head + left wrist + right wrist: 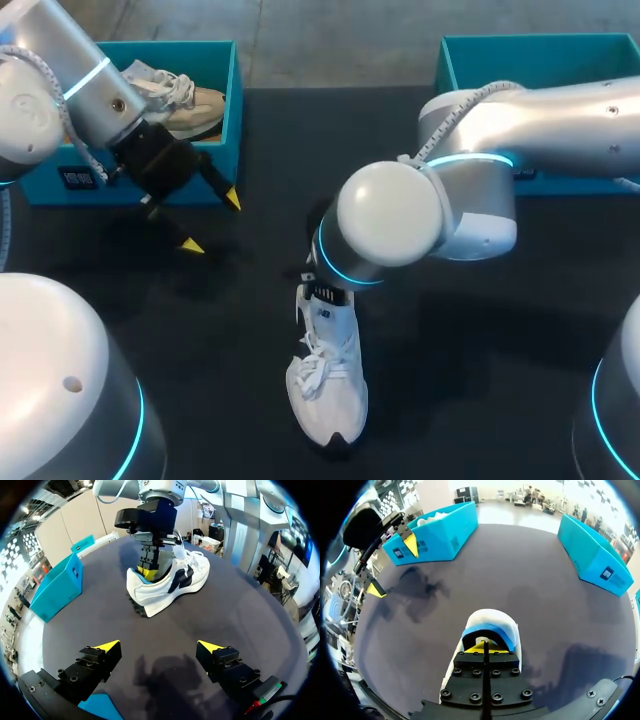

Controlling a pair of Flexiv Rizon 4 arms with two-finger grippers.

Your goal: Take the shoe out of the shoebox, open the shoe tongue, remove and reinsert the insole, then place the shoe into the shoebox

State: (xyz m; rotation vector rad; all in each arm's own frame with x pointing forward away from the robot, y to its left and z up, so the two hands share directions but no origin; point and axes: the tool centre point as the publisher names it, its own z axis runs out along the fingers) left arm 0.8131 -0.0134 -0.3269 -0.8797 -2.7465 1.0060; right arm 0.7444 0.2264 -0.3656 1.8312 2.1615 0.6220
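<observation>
Left shoebox [233,110] holds tan shoe [190,105]; left jaws spread, empty, above desk [480,340] beside it. White shoe [328,385] mid-desk on its sole; right jaws pressed together inside heel opening. Likely insole step. Next: pinch insole surely, draw upward.

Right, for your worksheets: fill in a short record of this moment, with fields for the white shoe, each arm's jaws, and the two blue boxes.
white shoe: standing on its sole on the black table, outside both boxes
right arm: jaws shut, down in the shoe's heel opening; anything pinched is hidden
left arm: jaws open and empty, above the table beside the left box
left box: holds a beige shoe
right box: contents cannot be seen
</observation>
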